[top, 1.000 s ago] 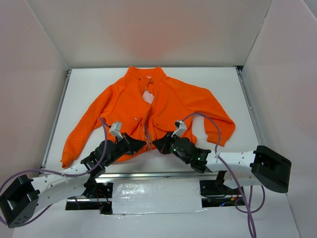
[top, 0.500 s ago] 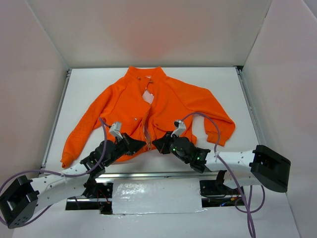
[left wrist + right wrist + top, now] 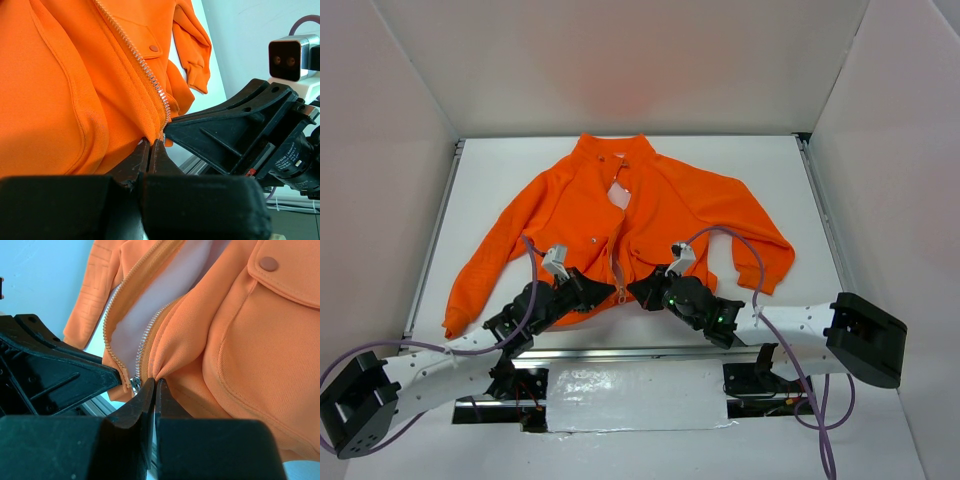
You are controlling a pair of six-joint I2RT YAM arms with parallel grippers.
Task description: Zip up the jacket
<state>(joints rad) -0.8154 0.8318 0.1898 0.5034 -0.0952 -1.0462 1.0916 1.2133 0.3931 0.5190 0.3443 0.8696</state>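
- Where the left tool (image 3: 150,143) pinches, its two fingers are pressed together on the bottom edge of the jacket (image 3: 650,205), right beside the low end of the zipper (image 3: 145,67).
- The right tool (image 3: 155,382) is squeezed tight too, on a little fold of orange cloth just next to the zipper teeth on the other side.
- Both tools sit tip to tip, very near each other, at the near hem of the jacket.
- The zipper is open. Its two rows of teeth spread apart going up, and pale lining (image 3: 165,287) shows between them.
- A pocket flap (image 3: 292,277) with a round snap (image 3: 269,263) lies near the right tool.
- The jacket lies front up on the white table (image 3: 770,170), with its collar (image 3: 612,150) at the far side.
- Its sleeves (image 3: 485,265) spread out to the left and right.
- White walls (image 3: 620,60) stand around the table.
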